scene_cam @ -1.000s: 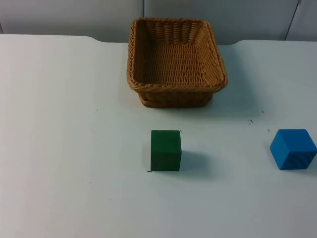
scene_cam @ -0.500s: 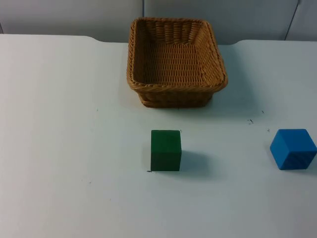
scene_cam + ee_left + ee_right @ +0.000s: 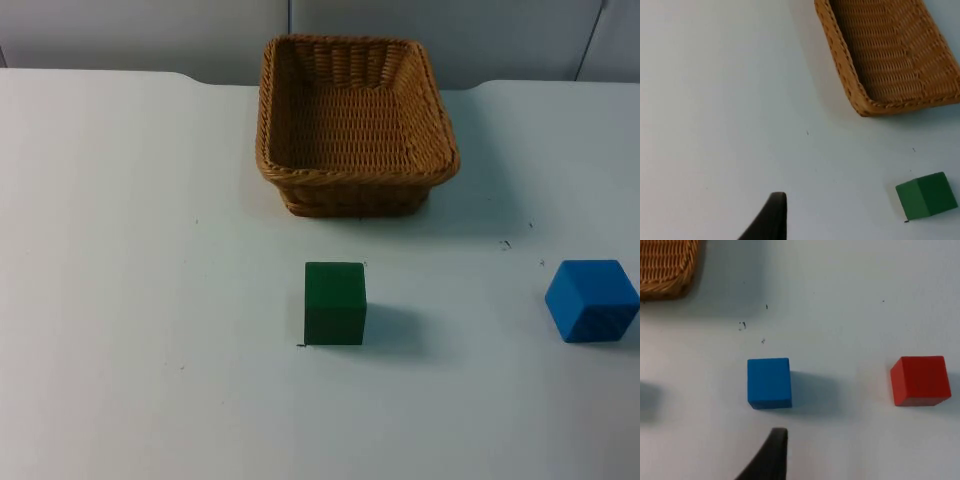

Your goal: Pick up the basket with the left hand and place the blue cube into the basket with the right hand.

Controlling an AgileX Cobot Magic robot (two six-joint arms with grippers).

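Observation:
The brown woven basket [image 3: 352, 125] stands empty at the back middle of the white table. The blue cube [image 3: 592, 300] rests near the table's right edge, in front of and to the right of the basket. In the right wrist view the blue cube [image 3: 769, 383] lies a short way beyond the right gripper's fingertip [image 3: 771, 457], with nothing held. In the left wrist view the left gripper's fingertip [image 3: 771, 220] hangs over bare table, well away from the basket [image 3: 890, 55]. Both arms wait above the table.
A green cube [image 3: 335, 303] sits in front of the basket at the table's middle, and it appears as the green cube [image 3: 926, 195] in the left wrist view. A red cube [image 3: 920, 380] lies beside the blue one, apart from it.

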